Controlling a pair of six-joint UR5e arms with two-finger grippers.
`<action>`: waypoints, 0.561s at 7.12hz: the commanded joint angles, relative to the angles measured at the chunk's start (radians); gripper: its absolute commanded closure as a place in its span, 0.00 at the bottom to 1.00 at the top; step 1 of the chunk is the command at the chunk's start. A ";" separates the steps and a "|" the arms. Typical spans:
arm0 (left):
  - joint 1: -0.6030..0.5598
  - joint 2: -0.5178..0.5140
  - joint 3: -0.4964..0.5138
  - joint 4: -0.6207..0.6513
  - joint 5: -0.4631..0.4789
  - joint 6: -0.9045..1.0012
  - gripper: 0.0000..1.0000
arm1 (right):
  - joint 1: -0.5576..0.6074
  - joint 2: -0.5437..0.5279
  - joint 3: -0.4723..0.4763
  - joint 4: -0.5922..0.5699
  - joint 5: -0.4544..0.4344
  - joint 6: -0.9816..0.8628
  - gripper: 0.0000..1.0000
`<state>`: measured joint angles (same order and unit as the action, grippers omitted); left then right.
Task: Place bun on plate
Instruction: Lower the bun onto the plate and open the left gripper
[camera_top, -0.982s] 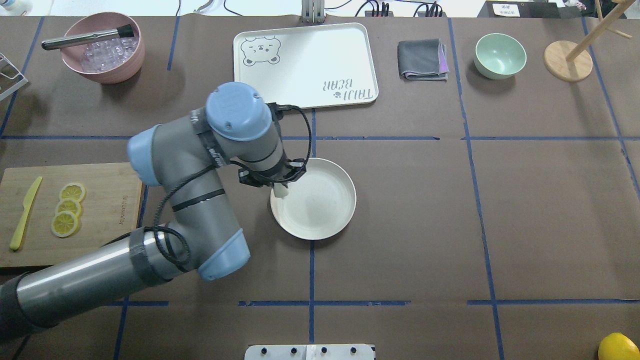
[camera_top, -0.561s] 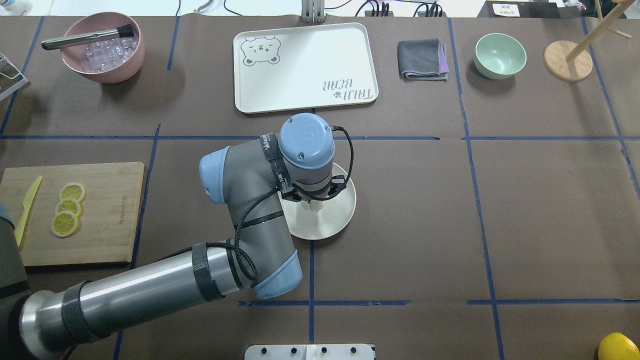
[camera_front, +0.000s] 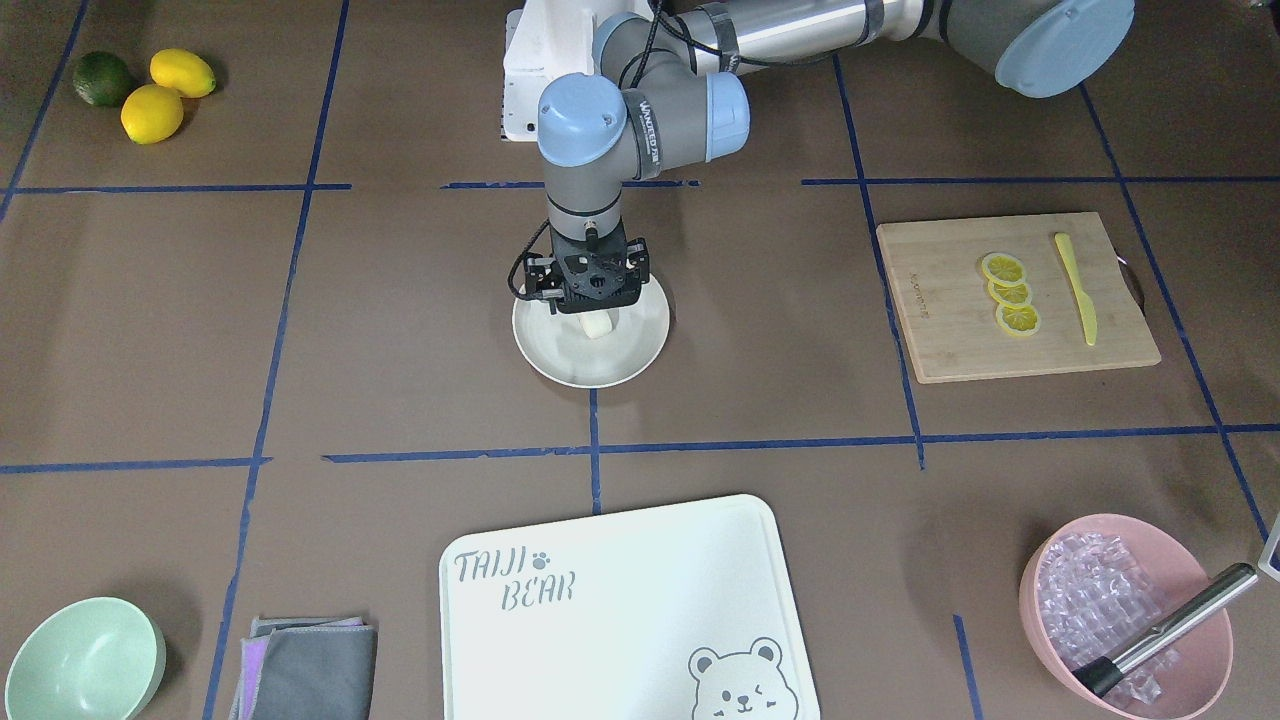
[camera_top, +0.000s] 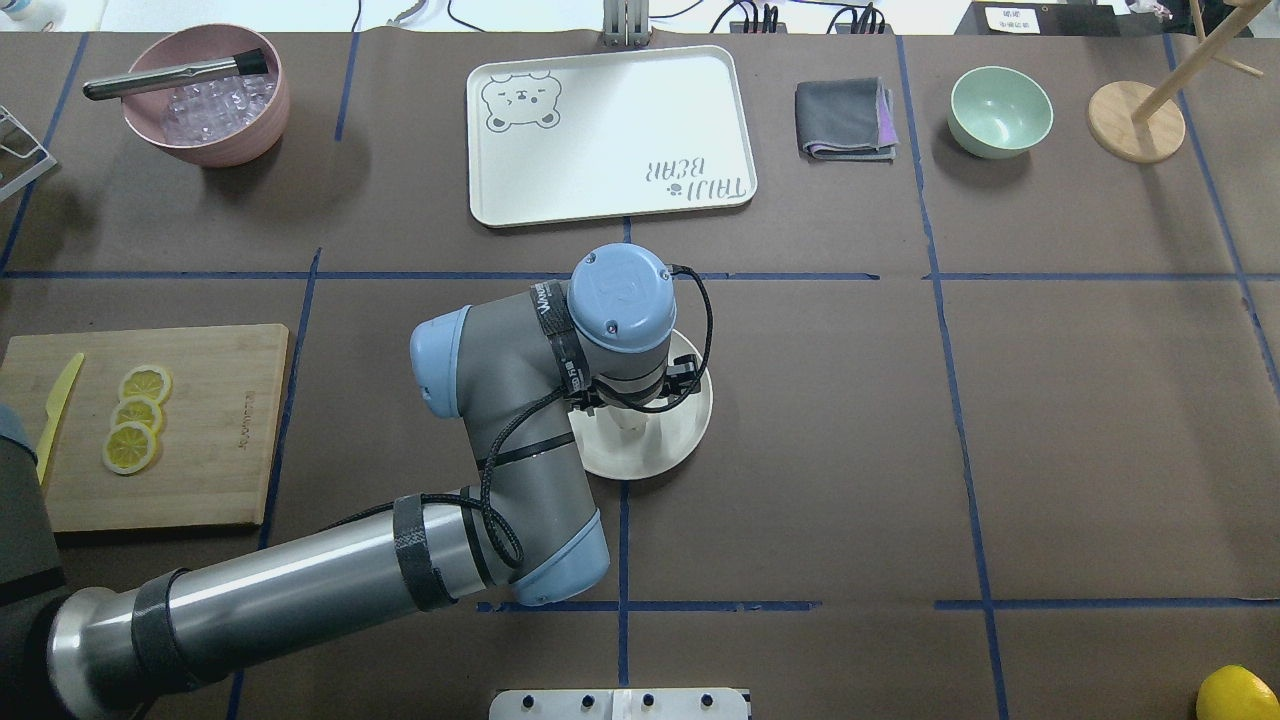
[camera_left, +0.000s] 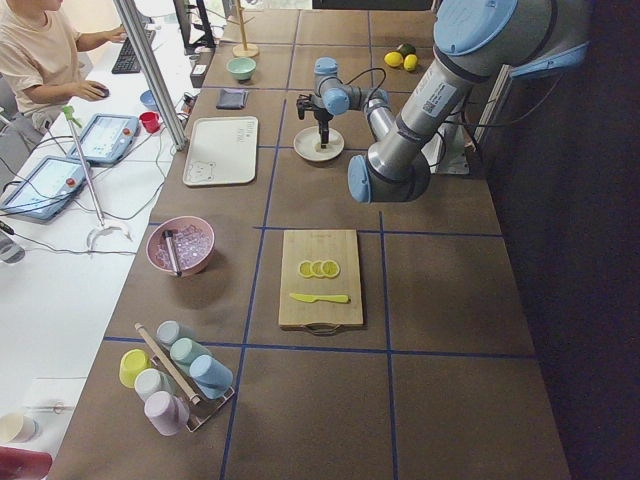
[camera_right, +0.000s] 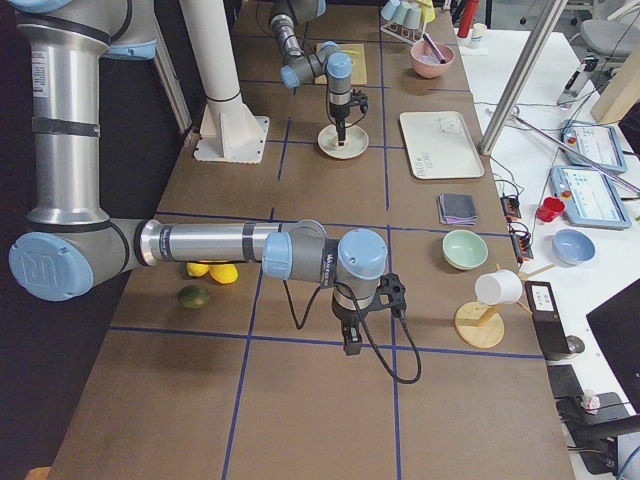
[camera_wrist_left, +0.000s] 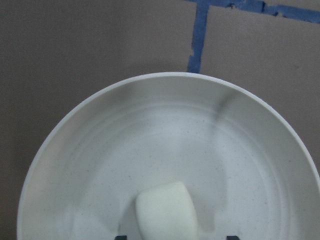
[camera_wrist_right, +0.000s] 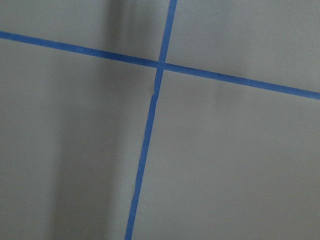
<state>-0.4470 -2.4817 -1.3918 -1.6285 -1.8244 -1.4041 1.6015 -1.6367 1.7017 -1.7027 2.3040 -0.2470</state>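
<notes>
Left wrist-mounted view: smooth pillow-shaped bun (camera_wrist_left: 165, 212) against a round, speckled plate (camera_wrist_left: 150, 130)

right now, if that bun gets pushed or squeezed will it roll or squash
Probably soft: the bun looks smooth and pillowy, so a firm squeeze may dent it. Likely light, being small beside the plate. Its rounded sides could let it rock or slide on that smooth surface, though the raised rim should stop it.
</notes>
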 joint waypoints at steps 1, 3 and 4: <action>-0.042 0.003 -0.013 0.010 -0.009 0.048 0.01 | 0.000 0.000 0.001 0.002 0.000 0.000 0.00; -0.140 0.125 -0.104 0.030 -0.114 0.246 0.01 | 0.000 0.000 0.001 0.002 0.000 -0.002 0.00; -0.212 0.242 -0.210 0.032 -0.192 0.398 0.01 | 0.000 0.000 -0.001 0.002 -0.002 -0.002 0.00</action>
<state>-0.5822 -2.3602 -1.4967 -1.6009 -1.9328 -1.1626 1.6015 -1.6368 1.7026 -1.7013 2.3037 -0.2480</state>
